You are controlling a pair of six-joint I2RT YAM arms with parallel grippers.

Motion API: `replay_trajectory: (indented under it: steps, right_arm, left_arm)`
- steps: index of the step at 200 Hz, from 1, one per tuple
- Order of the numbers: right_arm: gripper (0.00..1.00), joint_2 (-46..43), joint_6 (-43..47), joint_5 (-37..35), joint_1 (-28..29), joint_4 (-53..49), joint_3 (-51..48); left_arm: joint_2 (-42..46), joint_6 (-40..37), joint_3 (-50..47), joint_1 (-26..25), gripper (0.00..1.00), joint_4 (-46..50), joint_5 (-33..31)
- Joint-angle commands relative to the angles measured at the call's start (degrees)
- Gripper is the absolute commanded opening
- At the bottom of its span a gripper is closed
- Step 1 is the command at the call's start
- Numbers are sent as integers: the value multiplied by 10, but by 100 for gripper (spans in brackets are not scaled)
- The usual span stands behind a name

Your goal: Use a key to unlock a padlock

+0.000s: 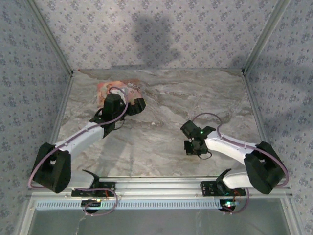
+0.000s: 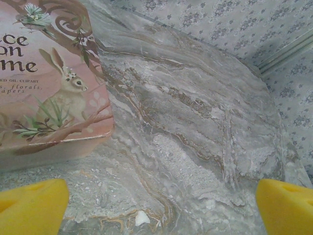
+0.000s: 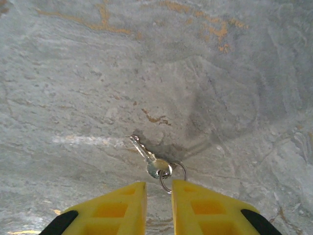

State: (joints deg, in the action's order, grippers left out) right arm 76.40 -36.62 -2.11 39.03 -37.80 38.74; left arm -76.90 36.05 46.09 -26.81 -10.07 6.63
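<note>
While the right pincer (image 3: 159, 188) has its yellow fingers nearly together, the key ring (image 3: 178, 169) sits right at their tips; I cannot tell whether it is pinched or merely touched. The key (image 3: 145, 155) lies just ahead on the marble table (image 3: 73, 73). Gripped by the thin ring alone, the key could swing or slip free. The left pincer (image 2: 159, 210) is spread wide, the pink box (image 2: 49, 98) just beyond its left finger.

Just ahead of the right end effector (image 3: 159, 188), the key (image 3: 146, 155) and its ring (image 3: 184, 170) are bright, polished metal. The fingers (image 3: 117, 208) are matt yellow plastic. The counter (image 3: 98, 73) looks like veined grey stone, smooth with a dull sheen. Ahead-left of the left end effector (image 2: 160, 208), the pink box (image 2: 54, 98) looks like smooth printed card, faintly glossy.
</note>
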Motion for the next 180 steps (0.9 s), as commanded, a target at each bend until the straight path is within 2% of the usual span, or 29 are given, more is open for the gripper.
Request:
replay_trajectory:
  steps: [1,55,98,151,180]
  right_arm:
    - [20,13,1,7,-1,-2,-9]
    - [21,-8,1,-8,-8,-17,-8]
    - [26,-25,1,-26,-13,-24,0]
    - [28,3,92,-13,-19,-14,18]
    - [29,17,97,-14,-26,-21,19]
  left_arm:
    - [12,-8,16,-3,98,5,-4]
    - [10,-7,18,-3,98,5,-3]
    - [9,-7,20,-4,98,5,-3]
    - [11,-8,16,-3,98,6,-4]
    - [13,-7,16,-3,98,7,-5]
